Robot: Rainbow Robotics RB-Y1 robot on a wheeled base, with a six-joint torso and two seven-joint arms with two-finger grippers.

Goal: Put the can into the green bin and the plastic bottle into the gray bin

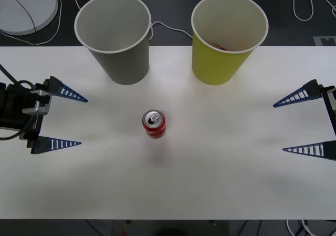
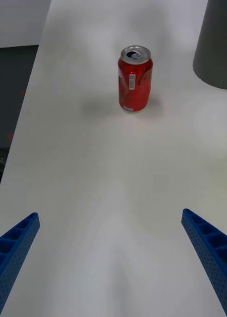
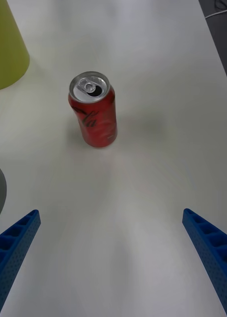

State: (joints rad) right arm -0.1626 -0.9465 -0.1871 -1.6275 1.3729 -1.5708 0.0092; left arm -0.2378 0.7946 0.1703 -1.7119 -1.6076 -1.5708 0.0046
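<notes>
So I'm at the very start here, nothing grabbed yet. Big stuff first: the white surface (image 1: 236,183) carries everything. At the far edge stand the gray bin (image 1: 116,36), around 11 o'clock from the middle, and the green bin (image 1: 227,39), around 1 o'clock, both upright and well apart. The can (image 1: 154,124) stands upright near the middle of the surface, on the near side of the gray bin and closer to it than to the green one.

The left pincer (image 1: 65,118) sits out at 9 o'clock with its fingers spread wide, nothing between them. The right pincer (image 1: 299,124) mirrors it at 3 o'clock, also spread and empty. Both point in at the can.

My call: the can step is up. One arm needs to reach in, close around the can's body, lift it clear of the white rim and drop it in the green bin.

The front view hints at something reddish inside the green bin; can't tell what. The right wrist view shows the can's barcode side, the left wrist one its printed logo side and open tab. I can't spot a plastic bottle on the surface.
</notes>
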